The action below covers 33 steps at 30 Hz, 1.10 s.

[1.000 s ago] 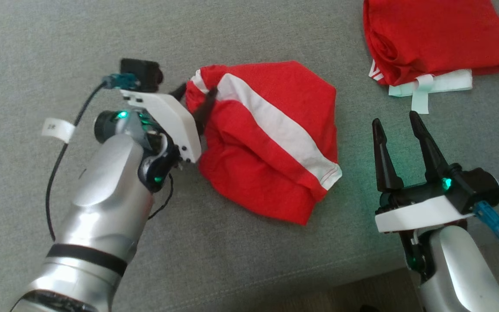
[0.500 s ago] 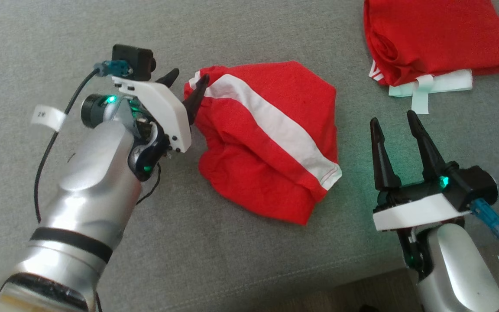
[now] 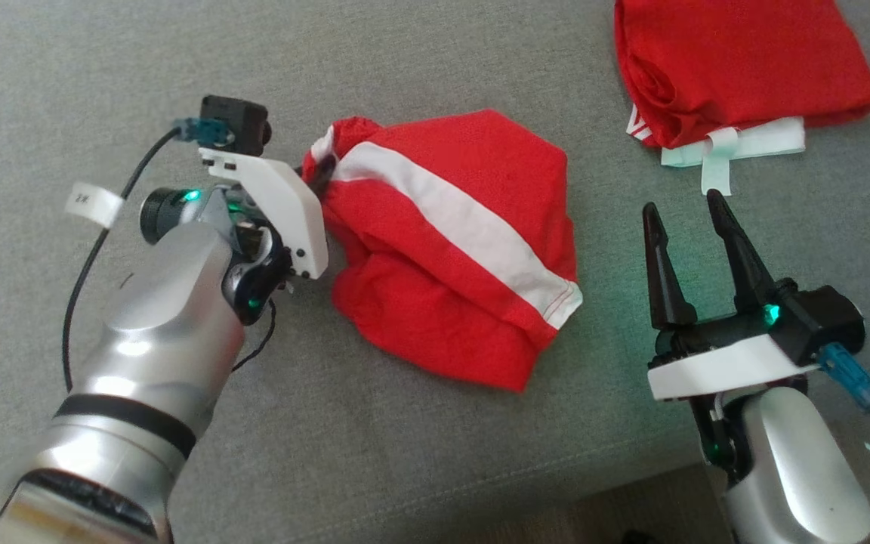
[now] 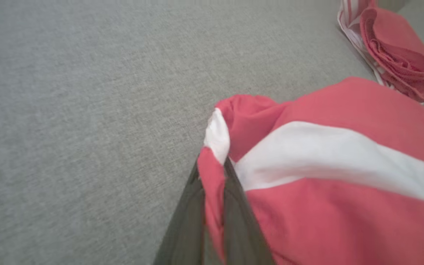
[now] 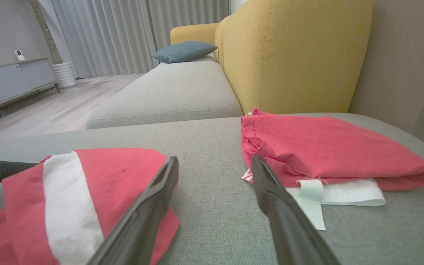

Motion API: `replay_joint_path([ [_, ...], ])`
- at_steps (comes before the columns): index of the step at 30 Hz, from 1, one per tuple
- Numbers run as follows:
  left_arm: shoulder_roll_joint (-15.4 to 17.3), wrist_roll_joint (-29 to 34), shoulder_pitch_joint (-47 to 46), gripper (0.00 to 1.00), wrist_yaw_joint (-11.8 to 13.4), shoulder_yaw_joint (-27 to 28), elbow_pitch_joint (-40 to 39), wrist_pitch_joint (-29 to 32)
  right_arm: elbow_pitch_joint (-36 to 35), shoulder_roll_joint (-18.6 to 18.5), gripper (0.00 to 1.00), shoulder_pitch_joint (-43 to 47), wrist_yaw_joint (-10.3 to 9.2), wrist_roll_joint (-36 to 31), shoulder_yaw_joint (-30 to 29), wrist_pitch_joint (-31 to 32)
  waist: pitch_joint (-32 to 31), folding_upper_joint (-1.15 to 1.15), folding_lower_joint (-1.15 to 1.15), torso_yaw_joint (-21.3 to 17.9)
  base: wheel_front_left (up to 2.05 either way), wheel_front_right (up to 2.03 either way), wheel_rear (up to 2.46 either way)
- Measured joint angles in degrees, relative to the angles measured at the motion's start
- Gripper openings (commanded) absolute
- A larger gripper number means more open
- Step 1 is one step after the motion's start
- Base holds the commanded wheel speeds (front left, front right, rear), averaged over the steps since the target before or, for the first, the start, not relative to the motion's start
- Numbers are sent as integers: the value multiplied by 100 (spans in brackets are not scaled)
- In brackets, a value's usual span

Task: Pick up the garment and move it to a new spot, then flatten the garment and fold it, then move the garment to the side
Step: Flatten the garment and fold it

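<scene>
My left gripper [image 4: 214, 173] pinches a thin fold at the upper-left corner of the red, white-striped garment [image 3: 450, 249], mid-frame on the grey cushion [image 3: 405, 453]. My right gripper [image 3: 682, 202] stands wide, lower right. So thin a bite may slip on lifting. The left wrist view shows the pinch; the head view mostly hides it.

Left side: reaching in from near-left corner of seat cushion [image 3: 405, 453], silver left forearm [image 3: 155, 340] angled up and inward, wrist rolled, white mount plate uppermost. Left gripper [image 3: 319, 172] pinched tight on bunched corner of garment [image 3: 450, 249]; dark fingers [image 4: 237, 221] almost together, cloth fold between.

Right side: rising over near-right edge, right forearm [image 3: 790, 468] roughly upright in head view. Right gripper [image 3: 683, 202] spread wide, holding nothing, fingers pointing away, clear of cloth.
</scene>
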Motion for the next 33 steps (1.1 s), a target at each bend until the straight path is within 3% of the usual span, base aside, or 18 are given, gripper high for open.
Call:
replay_joint_path([
  [11, -57, -40, -412, 0, 305, 571, -274, -2014, -4, 3, 100, 1, 0, 36, -23, 0, -262, 0, 0, 135, 0, 0, 0],
  [14, -135, 123, -560, 0, 423, 816, -799, -2120, -3, 4, 100, 4, 0, 53, -11, 0, -357, 0, 0, 210, 0, 0, 0],
  [22, -431, 1172, -22, 0, 778, 2085, -3366, -2172, 2, 5, 100, 11, 0, 93, 35, 0, -524, 0, 0, 412, 0, 0, 0],
  [33, -501, 2185, 2447, 0, 1083, 2407, -3522, -2163, 46, 5, 100, 27, 0, 103, 81, 0, -638, 0, 0, 564, 0, 0, 0],
])
